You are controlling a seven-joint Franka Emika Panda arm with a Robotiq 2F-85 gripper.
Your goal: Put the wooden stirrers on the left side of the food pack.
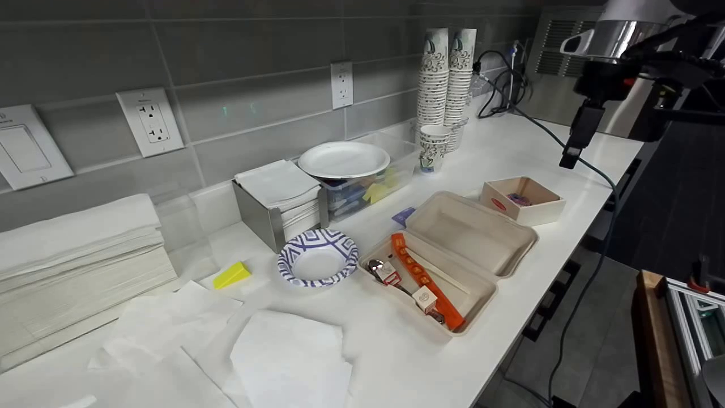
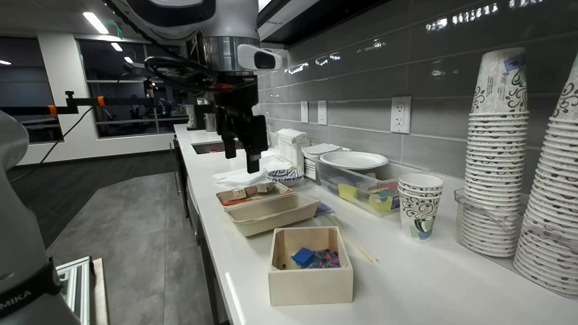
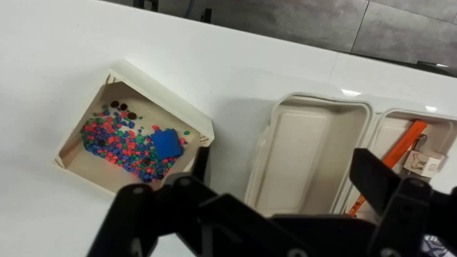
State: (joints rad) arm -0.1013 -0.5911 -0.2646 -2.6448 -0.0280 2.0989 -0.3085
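The thin, straight, pale wooden stirrers [image 2: 356, 242] lay loose on the glossy white counter [image 2: 429, 280], wall-side of the square-cornered pale wooden box [image 2: 311, 286] and well in from the front edge; we read approx. two, side by side, but the count was a guess. Their far ends ran toward the tan, moulded, rectangular food pack [image 2: 271, 212], folded out near the front edge. These hadn't gone into it yet, so we put the job at its start.

We figured them v. light & stiff, but snappable, and apt to skid on the slick ctr. Lying so flat, they'd need the tips brought down nearly to the surface, then a gentle pinch across the pair abt mid-length.

The black two-fingered gripper [image 3: 282, 153] hung above the ctr, fingers spread wide, nothing btwn them.

Hard to make out: the wrist view didn't show the loose stirrers at all (gripper body prob. covered that patch), & the pack ran off at the right border. In an exterior view, the pack's folded-back lid [image 1: 470, 232] prob. hid them. Beside the orange printed strip [image 1: 423, 279] inside the pack lay a slim pale stick [image 1: 440, 273]; we couldn't tell if it was a stirrer too, nor which half was meant by "left".
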